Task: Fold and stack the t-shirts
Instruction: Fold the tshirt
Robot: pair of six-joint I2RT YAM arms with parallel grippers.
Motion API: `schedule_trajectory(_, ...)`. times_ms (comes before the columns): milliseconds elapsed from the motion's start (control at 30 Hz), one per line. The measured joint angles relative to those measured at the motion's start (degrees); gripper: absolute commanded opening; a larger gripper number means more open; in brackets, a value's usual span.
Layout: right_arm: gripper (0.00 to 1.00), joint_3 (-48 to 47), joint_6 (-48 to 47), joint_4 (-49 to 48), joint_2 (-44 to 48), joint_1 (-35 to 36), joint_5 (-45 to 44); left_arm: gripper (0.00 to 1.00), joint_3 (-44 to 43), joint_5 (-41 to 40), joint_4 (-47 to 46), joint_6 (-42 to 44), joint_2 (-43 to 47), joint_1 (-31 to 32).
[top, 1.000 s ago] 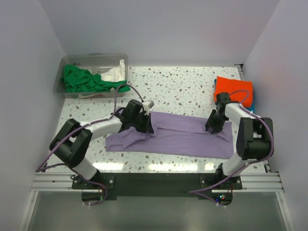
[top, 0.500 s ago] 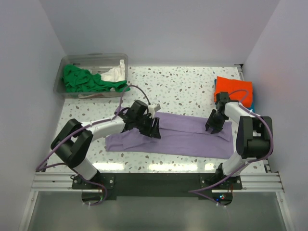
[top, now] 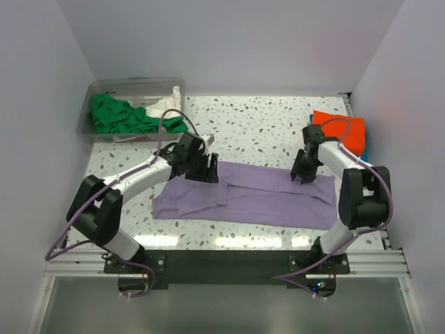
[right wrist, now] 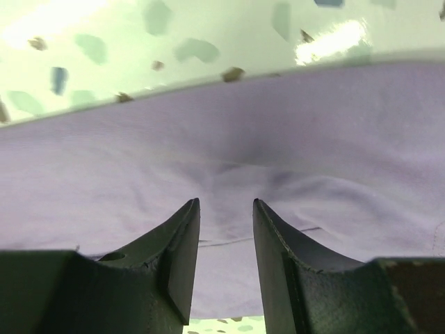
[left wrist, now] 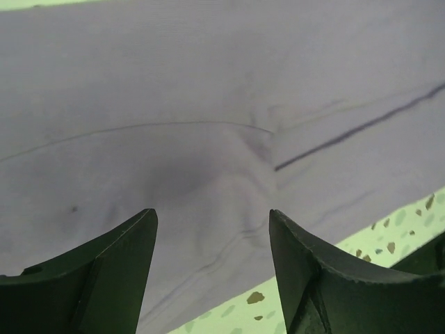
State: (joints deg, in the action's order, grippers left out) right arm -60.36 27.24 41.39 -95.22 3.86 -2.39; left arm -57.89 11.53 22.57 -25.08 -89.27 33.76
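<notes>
Lavender t-shirt [top: 257,198] flat on surface [top: 264,132], long axis left–right.
Left fingers [left wrist: 104,278] apart over its far edge, left end; right fingers [right wrist: 167,264] narrowly apart at right end. Each arm nearest its own end.

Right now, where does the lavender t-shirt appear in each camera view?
Top external: lavender t-shirt spread across the near middle.
Left wrist: lavender t-shirt fills nearly the whole picture.
Right wrist: lavender t-shirt fills the lower two thirds.
Shared landmark: the speckled table.
</notes>
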Motion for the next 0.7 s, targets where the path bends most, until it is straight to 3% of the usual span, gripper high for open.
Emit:
schedule_trajectory(233, 0.4, -2.8, -0.2, -2.1, -4.0, 0.7, 0.7, 0.74, 0.0, -6.4, 3.3, -1.7, -2.9, -5.6)
schedule_trajectory(700, 0.37, -1.4, -0.2, -3.4, -5.6, 0.7, -0.2, 0.75, -4.3, -7.4, 2.2, -2.2, -12.3, -6.4)
